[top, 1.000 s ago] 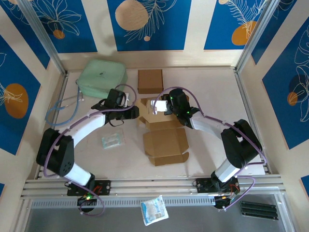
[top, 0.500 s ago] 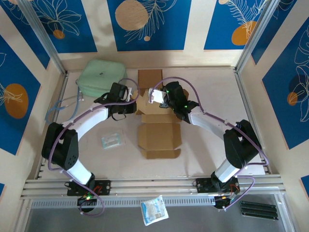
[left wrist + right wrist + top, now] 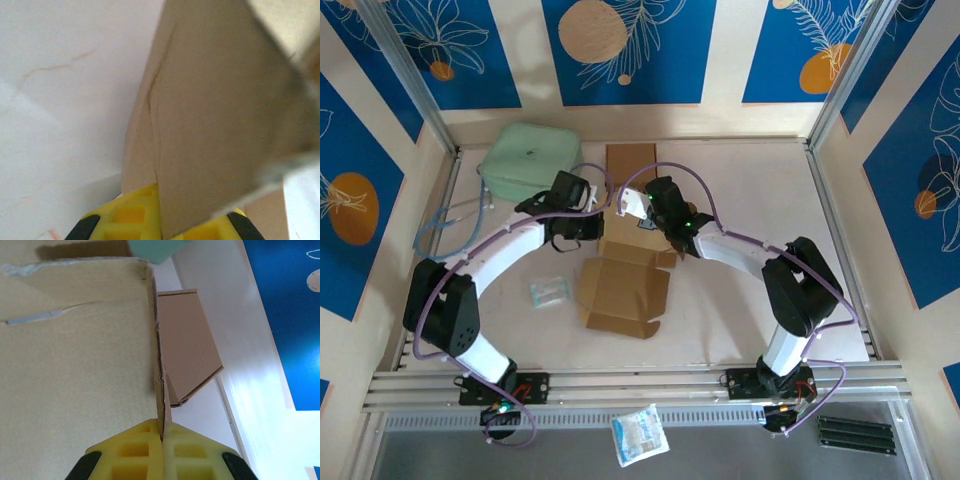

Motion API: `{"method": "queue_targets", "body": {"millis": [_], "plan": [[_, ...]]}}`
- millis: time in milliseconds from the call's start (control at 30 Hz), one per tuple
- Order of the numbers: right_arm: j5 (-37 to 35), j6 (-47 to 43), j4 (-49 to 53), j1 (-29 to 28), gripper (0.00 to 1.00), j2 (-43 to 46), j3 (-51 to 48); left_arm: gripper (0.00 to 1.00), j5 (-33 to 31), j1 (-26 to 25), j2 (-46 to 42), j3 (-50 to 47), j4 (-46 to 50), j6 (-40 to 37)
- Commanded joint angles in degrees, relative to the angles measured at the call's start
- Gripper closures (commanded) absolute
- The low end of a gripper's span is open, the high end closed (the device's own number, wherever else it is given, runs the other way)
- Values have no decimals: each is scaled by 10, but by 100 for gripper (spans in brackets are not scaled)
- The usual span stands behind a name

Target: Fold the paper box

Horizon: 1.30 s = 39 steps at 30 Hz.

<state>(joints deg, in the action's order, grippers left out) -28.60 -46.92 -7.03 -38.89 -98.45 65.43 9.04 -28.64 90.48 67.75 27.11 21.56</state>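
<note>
Paper box (image 3: 620, 290) is laid open and flat on the table (image 3: 750, 180), nearer the arm bases than the mint-green case (image 3: 530, 160) and off to its right in the top view. Its far flaps are raised at about the level of the case's near edge.

Left gripper (image 3: 160, 225) is clenched on a flap of the box; cardboard is seen running down between its pads. Right gripper (image 3: 162, 440) is likewise clamped on a thin cardboard edge, which is pinched between the yellow pads (image 3: 131, 452).

Risks, as judged:
- With two grips so close on one sheet, the board could be torn or wrongly creased if the arms are pulled apart or twisted unevenly. A kinked line is already visible in the flap in the left wrist view.
- The right-hand pinch is taken at the very edge, so the flap could be lost under a small tug.
- The loose lower panel could be dragged into the plastic packet (image 3: 552, 291), lying below the case.
- The small closed carton (image 3: 630, 160), just right of the case, could be knocked if the flaps are swung further away.

The layout, both arms and the unfolded panels are given by the top view, but the jaws are hidden there under the wrists. Each pinch is confirmed by the wrist views. The carton (image 3: 187, 355) is seen beyond the held edge in the right one.
</note>
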Motion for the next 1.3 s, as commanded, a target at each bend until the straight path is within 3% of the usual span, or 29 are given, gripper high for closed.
{"method": "queue_targets", "body": {"millis": [0,333,567,967,1267], "plan": [[-3,2,4,-7,100,-10,-6,90,53,-24,-3,-22,-80,5],[7,-47,-65,-13,100,8,-74,85,40,-63,24,-87,-154,-15],[-10,-213,-193,-40,100,43,-166,84,47,-63,2,-171,-240,-27],[-32,-237,-144,-47,100,85,-168,77,-18,-63,-63,-268,-267,-45],[-23,-288,-147,-44,100,91,-201,75,20,-63,-33,-310,-382,-28]]}}
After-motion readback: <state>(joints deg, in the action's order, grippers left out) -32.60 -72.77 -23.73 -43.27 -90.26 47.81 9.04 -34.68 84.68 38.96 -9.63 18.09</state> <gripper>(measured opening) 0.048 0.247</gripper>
